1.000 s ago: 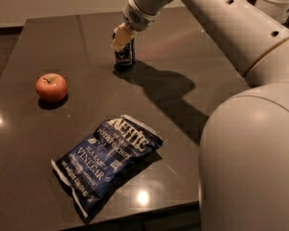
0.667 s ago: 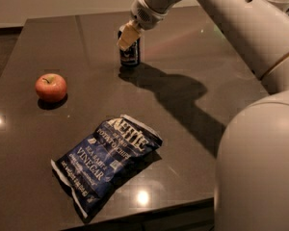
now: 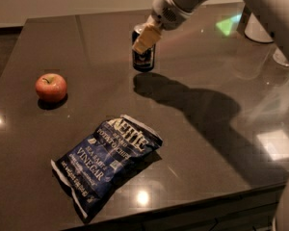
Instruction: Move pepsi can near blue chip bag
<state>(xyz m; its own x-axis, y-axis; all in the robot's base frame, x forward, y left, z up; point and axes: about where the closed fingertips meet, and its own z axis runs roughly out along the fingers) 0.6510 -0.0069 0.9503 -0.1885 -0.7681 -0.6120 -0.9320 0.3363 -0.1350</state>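
Note:
The pepsi can (image 3: 144, 57) is a small dark can with a silver top, upright at the far middle of the dark table (image 3: 197, 143). My gripper (image 3: 146, 36) comes down from the upper right and is shut on the can's top part. One pale finger (image 3: 145, 39) shows in front of the can; the other is hidden behind it. The blue chip bag (image 3: 107, 156) lies flat near the table's front edge, well apart from the can and to its near left.
A red apple (image 3: 51, 87) sits at the left of the table. My arm's white body fills the upper right corner. The arm's shadow (image 3: 202, 114) falls across the table's right half. The front table edge runs just below the bag.
The gripper and the pepsi can have moved together to the right along the far part of the table. The apple and the chip bag have not moved.

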